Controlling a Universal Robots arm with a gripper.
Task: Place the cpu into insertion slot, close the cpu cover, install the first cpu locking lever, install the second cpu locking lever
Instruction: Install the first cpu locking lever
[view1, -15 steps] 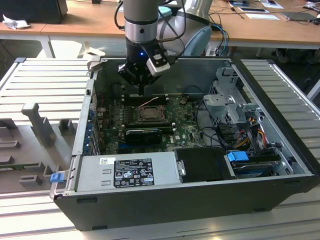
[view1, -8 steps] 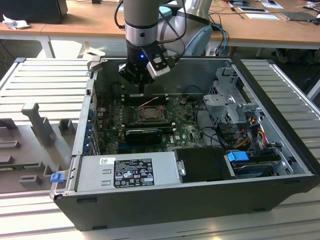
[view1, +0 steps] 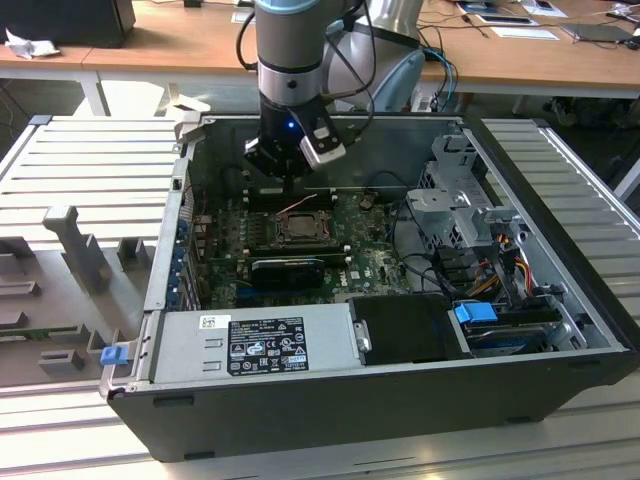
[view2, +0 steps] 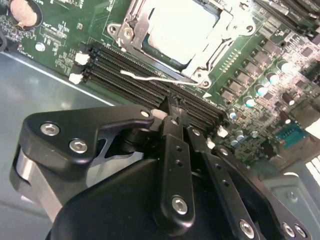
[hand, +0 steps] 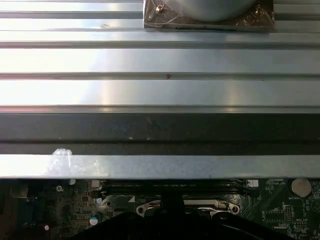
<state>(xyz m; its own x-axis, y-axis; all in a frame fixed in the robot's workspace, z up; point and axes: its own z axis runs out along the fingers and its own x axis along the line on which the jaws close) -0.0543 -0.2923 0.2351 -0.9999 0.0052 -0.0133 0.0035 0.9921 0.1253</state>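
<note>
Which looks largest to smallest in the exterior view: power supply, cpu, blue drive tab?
1. power supply, plainly largest.
2 and 3. cpu and blue drive tab look alike; the tab sits nearer the camera, so unranked.

One open black computer tower case (view1: 400, 410) lies on its side, holding one green motherboard (view1: 235, 250). One pale grey-silver square cpu (view2: 182, 27) sits in one socket, framed by one dark metal cpu cover (view2: 131, 21). In the second wrist view, four long black memory slots (view2: 135, 75) run side by side, and one thin wire locking lever (view2: 150, 79) lies across them. One silver power supply box (view1: 255, 345) sits at the near side. One black robot gripper (view2: 170, 117) shows two fingers (view2: 172, 107).
</note>
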